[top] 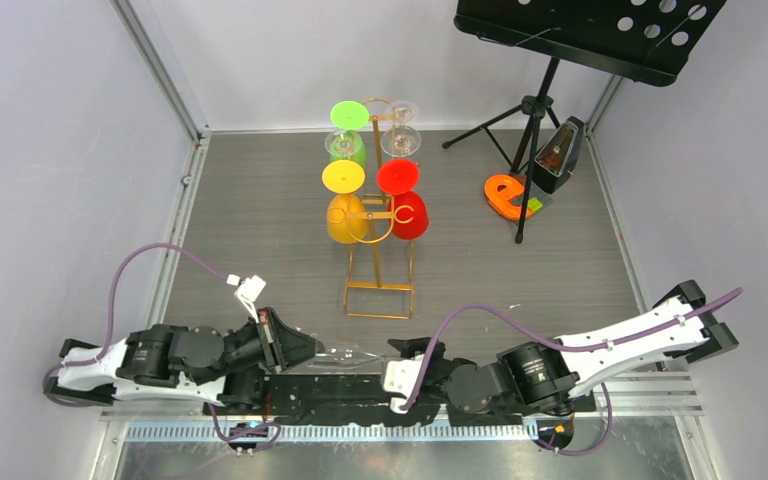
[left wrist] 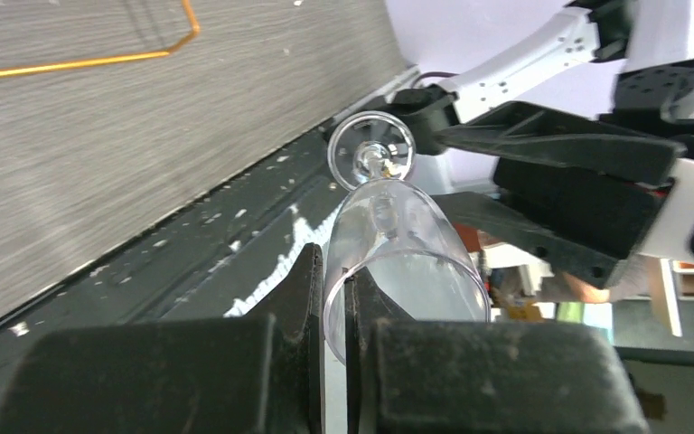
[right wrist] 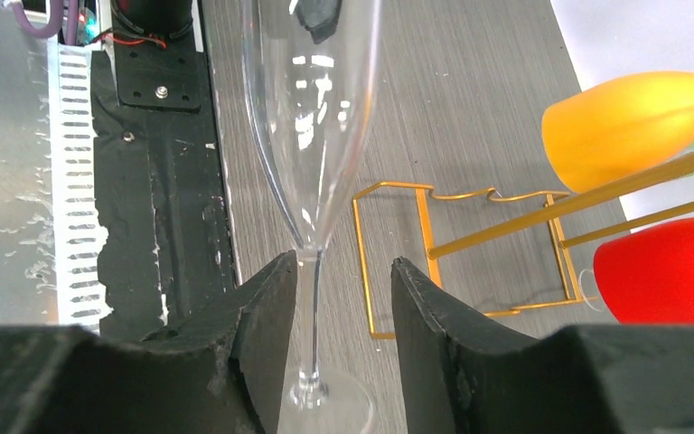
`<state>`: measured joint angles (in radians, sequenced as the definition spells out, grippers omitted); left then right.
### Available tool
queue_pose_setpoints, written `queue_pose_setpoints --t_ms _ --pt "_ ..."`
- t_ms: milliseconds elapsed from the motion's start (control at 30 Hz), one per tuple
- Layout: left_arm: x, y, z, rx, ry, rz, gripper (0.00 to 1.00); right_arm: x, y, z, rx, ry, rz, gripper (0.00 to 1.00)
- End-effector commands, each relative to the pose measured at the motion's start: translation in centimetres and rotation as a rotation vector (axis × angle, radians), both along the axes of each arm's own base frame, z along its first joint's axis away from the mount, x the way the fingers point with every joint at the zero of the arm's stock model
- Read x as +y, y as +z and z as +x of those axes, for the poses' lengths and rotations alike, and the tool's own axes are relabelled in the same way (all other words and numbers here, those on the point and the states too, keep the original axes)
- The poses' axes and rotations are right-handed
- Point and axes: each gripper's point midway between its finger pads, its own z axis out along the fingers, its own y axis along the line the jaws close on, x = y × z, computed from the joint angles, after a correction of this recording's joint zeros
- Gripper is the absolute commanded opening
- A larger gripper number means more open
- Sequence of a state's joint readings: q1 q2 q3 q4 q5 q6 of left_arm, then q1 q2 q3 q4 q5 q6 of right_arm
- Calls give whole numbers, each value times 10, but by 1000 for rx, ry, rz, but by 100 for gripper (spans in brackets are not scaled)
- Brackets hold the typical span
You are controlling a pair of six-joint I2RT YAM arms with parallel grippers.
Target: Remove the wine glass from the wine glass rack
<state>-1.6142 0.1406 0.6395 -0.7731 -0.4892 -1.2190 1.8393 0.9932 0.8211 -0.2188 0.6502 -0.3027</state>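
A clear wine glass (top: 355, 353) lies level in the air between my two grippers, over the near edge of the table. My left gripper (top: 310, 348) is shut on the rim of its bowl: in the left wrist view one finger sits inside the wine glass (left wrist: 398, 240) and one outside, left gripper (left wrist: 334, 298). My right gripper (right wrist: 343, 271) stands open around the stem (right wrist: 309, 307), which rests against the left finger with a gap on the other side. The gold wine glass rack (top: 380, 250) stands upright mid-table, its wire base (right wrist: 361, 262) beyond the glass (right wrist: 312, 136).
A green glass (top: 345, 135), a clear one (top: 400, 130), a yellow one (top: 345, 205) and a red one (top: 405, 200) hang on the rack. At the back right stand a black music stand (top: 590, 35), a metronome (top: 560, 155) and an orange object (top: 508, 195).
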Motion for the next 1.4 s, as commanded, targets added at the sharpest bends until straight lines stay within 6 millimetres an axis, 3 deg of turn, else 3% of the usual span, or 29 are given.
queue_pose_setpoints --t_ms 0,267,733,1033,1200,1367 --pt "18 2 18 -47 90 92 0 -9 38 1 74 -26 121 50" --pt "39 17 38 -123 185 234 0 -31 37 6 132 -49 165 52" --pt "117 51 90 -303 499 538 0 -52 28 19 167 -134 190 53" --pt "118 62 100 -400 557 698 0 -52 27 18 191 -134 211 53" --pt "101 50 106 -397 521 752 0 -50 26 16 200 -127 211 53" --pt "115 47 120 -397 591 803 0 -51 26 15 222 -126 222 53"
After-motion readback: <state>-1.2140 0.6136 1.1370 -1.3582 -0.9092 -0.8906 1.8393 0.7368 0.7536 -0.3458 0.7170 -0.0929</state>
